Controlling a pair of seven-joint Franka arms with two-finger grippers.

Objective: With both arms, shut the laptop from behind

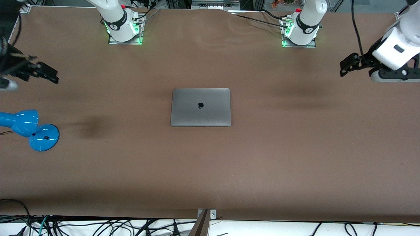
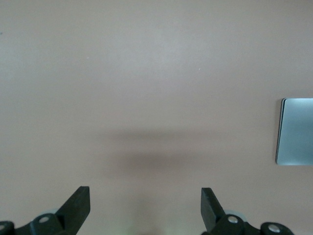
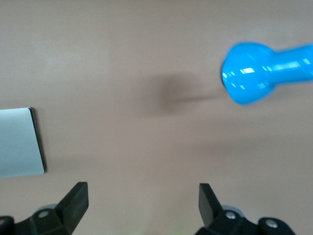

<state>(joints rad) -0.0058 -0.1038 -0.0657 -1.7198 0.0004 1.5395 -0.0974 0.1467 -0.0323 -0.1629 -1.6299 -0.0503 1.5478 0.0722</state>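
Your laptop [image 1: 200, 107] lies flat in the middle of the table [image 1: 210, 170], lid already down with the dark logo facing up, its long axis running from one arm's end of the table to the other. Judged from that, the closing looks done rather than pending.

From the laptop, both grippers are well apart and off to the sides, not above it. The left gripper [image 1: 348, 64] hangs over bare table toward the left arm's end, fingers [image 2: 78, 205] spread wide; in its wrist view only a corner of the laptop shows at the frame's edge. The right gripper [image 1: 46, 72] hangs over the table toward the right arm's end, fingers [image 3: 77, 201] likewise spread, pinching nothing. Neither looks clearly nearer the laptop than the other.

The blue desk lamp [image 1: 31, 129] stands near the right gripper, nearer the front camera than the laptop, so watch it if you swing that arm back in.
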